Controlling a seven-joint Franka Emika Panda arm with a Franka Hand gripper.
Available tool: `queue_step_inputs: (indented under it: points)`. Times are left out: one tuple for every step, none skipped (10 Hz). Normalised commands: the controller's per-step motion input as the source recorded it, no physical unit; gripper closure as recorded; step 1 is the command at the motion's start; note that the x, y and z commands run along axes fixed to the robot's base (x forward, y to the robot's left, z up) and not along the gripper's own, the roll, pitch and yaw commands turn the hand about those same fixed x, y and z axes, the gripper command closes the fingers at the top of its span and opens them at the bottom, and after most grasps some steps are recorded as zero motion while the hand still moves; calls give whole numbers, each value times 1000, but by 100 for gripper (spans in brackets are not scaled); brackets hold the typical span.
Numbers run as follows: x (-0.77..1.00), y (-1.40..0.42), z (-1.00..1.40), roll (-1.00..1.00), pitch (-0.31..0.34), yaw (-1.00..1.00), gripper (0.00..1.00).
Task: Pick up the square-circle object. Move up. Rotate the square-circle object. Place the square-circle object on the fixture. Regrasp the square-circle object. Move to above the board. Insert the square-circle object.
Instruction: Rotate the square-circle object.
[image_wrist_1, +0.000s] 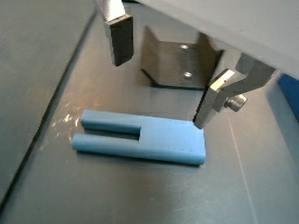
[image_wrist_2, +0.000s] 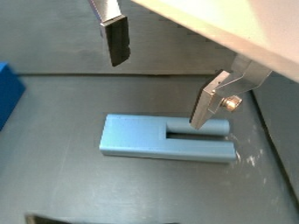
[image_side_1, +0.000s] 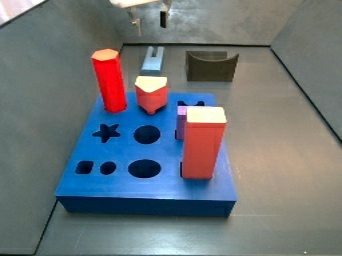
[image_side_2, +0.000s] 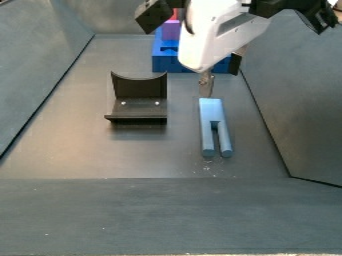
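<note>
Grey matte flooring with raised grey side walls forms the work area in all views. The square-circle object (image_wrist_1: 140, 140) lies flat on this floor, untouched; in both wrist views it appears as a light blue bar (image_wrist_2: 163, 140) with a slot cut into one end. In a side view it lies lengthwise just right of centre of the frame (image_side_2: 214, 127), and in a side view it (image_side_1: 154, 59) shows near the top centre, behind the board.

The gripper (image_wrist_1: 163, 74) hangs above the object with its jaws spread wide and nothing between them. One finger (image_wrist_2: 115, 38) stands clear above the floor; the opposite finger (image_wrist_2: 207, 103) has its tip close over the slotted end of the object. In a side view the white gripper body (image_side_2: 214, 35) fills the upper centre of the frame.

The fixture (image_side_2: 136, 100) stands left of the object in that view, apart from it, and appears at upper right in a side view (image_side_1: 210, 65).

The board (image_side_1: 147, 160) occupies the centre of that view and carries a red hexagonal column (image_side_1: 110, 80), a red block with a pale top (image_side_1: 203, 142) and a shorter red peg (image_side_1: 152, 95).
</note>
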Motion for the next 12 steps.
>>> queue_step_inputs:
  points:
    - [16, -8, -38, -1, 3, 1000, 0]
    - [15, -8, -38, -1, 3, 1000, 0]
    - [15, -8, -38, -1, 3, 1000, 0]
    - [15, -8, -38, -1, 3, 1000, 0]
    - [15, -8, -38, -1, 3, 1000, 0]
    - [15, -8, -38, -1, 4, 1000, 0]
    - [15, -8, -38, -1, 4, 1000, 0]
    - [15, -8, -37, -1, 4, 1000, 0]
    - [15, -8, -37, -1, 4, 1000, 0]
    - [15, -8, -37, -1, 4, 1000, 0]
    - [15, -8, -37, -1, 4, 1000, 0]
    - [15, -8, -37, -1, 5, 1000, 0]
